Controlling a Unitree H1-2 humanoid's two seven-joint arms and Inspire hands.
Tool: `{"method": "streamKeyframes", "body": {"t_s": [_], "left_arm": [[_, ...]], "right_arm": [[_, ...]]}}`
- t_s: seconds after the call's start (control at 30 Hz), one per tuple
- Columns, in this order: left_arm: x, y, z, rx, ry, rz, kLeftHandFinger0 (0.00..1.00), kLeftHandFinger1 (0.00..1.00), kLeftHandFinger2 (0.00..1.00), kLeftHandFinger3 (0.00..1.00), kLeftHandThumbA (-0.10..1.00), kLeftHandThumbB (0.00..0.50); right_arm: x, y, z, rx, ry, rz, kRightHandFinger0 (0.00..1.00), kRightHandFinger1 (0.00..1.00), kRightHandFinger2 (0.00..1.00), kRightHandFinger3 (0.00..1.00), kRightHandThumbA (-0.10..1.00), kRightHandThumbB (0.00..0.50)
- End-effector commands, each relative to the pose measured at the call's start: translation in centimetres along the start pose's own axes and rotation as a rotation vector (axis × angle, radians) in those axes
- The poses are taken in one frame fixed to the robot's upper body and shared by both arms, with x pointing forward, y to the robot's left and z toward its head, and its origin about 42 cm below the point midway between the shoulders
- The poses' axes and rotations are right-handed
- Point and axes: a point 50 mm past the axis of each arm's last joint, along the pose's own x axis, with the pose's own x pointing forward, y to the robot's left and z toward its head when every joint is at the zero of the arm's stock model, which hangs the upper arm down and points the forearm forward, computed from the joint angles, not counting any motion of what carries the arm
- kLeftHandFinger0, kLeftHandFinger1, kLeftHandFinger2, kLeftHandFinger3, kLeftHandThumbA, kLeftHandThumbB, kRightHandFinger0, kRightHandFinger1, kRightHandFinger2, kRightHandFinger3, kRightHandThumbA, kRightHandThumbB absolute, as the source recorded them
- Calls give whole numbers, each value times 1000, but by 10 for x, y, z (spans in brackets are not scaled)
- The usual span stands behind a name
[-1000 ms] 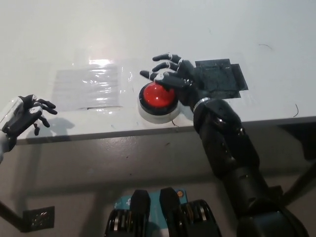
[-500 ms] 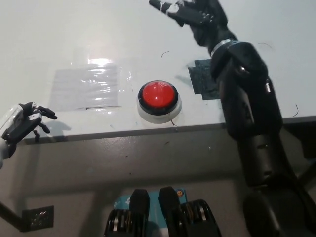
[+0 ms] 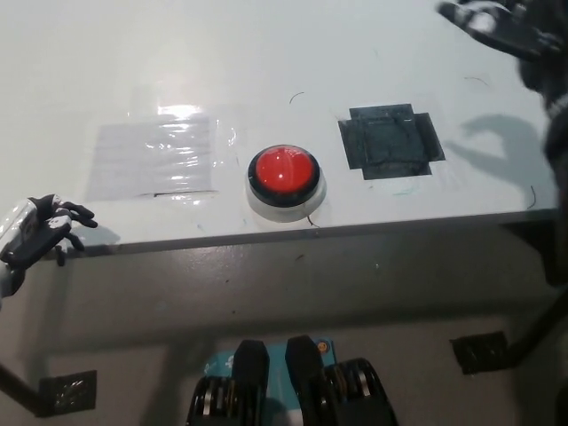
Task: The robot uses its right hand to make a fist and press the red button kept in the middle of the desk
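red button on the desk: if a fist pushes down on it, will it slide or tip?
Probably neither. The red button sits low and wide on a round white base flat on the desk, so tipping looks unlikely. An off-centre push on the smooth desk might slide it slightly. The dome looks rigid.

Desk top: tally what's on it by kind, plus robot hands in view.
Red button: 1
Dark tape patch: 1
Clear tape patch: 1
Robot hands: 2, the left hand at the desk's near-left edge, the right hand at the top right
Total: 5
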Motion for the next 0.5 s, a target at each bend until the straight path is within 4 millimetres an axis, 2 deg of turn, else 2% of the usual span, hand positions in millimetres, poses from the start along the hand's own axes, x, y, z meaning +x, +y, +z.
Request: {"method": "streamKeyframes", "body": {"t_s": [0.0, 0.03, 0.07, 0.17, 0.27, 0.3, 0.33, 0.47], "left_arm": [[-2, 18, 18, 22, -74, 32, 186, 317, 472, 613, 511, 0], [-3, 17, 19, 26, -76, 33, 193, 314, 464, 607, 518, 0], [-3, 17, 19, 29, -79, 31, 190, 314, 475, 612, 521, 0], [-3, 17, 19, 17, -75, 33, 176, 306, 461, 601, 519, 0], [-5, 17, 20, 7, -72, 47, 158, 294, 442, 578, 498, 0], [-5, 17, 20, 11, -72, 45, 165, 292, 437, 577, 499, 0], [-5, 17, 20, 29, -70, 46, 212, 320, 467, 598, 510, 0], [-4, 21, 23, 33, -78, 46, 199, 317, 472, 613, 508, 0]], "right_arm": [[-16, -21, 19, -17, -40, -11, 278, 414, 399, 383, 1000, 257], [-24, -26, 18, -23, -29, -41, 255, 394, 381, 379, 1000, 285], [-34, -36, 13, -16, -27, -54, 297, 403, 371, 376, 1000, 272], [-52, -50, 5, -23, -18, -79, 319, 414, 374, 383, 1000, 253], [-70, -63, -9, 6, 16, -119, 204, 355, 331, 360, 1000, 257], [-75, -66, -13, 11, 25, -127, 204, 355, 329, 359, 1000, 259], [-81, -70, -18, 26, 30, -128, 197, 346, 321, 357, 1000, 253], [-99, -80, -37, 24, 62, -172, 153, 296, 295, 331, 1000, 259]]}}
